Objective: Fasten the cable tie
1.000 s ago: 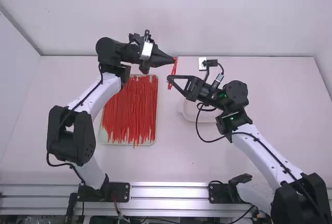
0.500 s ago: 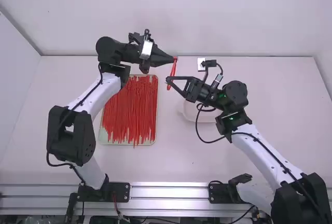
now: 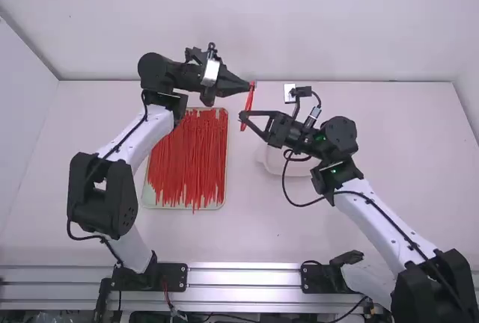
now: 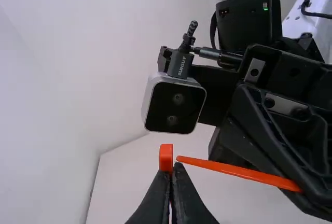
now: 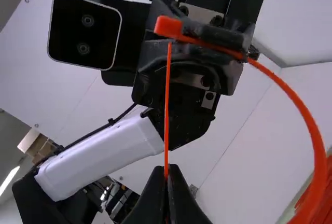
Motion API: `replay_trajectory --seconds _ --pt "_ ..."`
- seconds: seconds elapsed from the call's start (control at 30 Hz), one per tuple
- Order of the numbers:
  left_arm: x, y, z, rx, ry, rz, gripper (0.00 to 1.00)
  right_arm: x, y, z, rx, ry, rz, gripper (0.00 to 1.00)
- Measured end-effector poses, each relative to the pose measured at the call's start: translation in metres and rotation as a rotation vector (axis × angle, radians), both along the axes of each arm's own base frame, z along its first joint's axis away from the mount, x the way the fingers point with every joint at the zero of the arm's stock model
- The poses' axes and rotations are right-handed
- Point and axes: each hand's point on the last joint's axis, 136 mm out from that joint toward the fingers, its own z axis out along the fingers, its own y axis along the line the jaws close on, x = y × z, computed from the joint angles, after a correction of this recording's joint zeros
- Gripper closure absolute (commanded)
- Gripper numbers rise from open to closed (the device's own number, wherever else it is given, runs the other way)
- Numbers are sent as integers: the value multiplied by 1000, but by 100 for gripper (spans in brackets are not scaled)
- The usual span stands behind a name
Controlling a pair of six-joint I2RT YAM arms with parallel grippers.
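The red cable tie (image 3: 248, 103) hung in the air above the middle of the counter's (image 3: 397, 136) far edge, gripped at both ends so that its tail could be fed into its head. The left tool (image 3: 250, 86) was clenched on the square head (image 4: 166, 157), presenting it toward the other arm. The right tool (image 3: 242, 120) was clenched on the thin tail (image 5: 167, 105), which ran straight from its fingertips up to the head while the rest of the strap bowed out in a loop. The tip lay at the head; whether it had entered the slot could not be told.

The left arm (image 3: 142, 136) rose from the near edge, bent at the elbow, with its wrist stretched level toward the counter's middle. The right arm (image 3: 374, 214) leaned in from the near right corner, its wrist turned across toward the left tool, the two tips close together.

Below the left arm a tray (image 3: 183, 206) of spare red ties (image 3: 191, 155) sat on the counter's left half.
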Motion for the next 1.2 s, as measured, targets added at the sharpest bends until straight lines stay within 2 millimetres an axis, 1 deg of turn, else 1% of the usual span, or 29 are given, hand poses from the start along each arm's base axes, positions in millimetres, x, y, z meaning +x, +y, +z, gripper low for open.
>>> replay_trajectory --seconds 0.6,0.9,1.2 --pt "-4 -1 -2 12 1 -19 98 1 -1 1 5 6 -4 100" --pt "-4 -1 -3 11 -2 -20 98 -1 -3 13 38 -34 -7 100" --pt "-8 -8 -8 11 9 -35 98 3 -5 15 48 -33 -30 100"
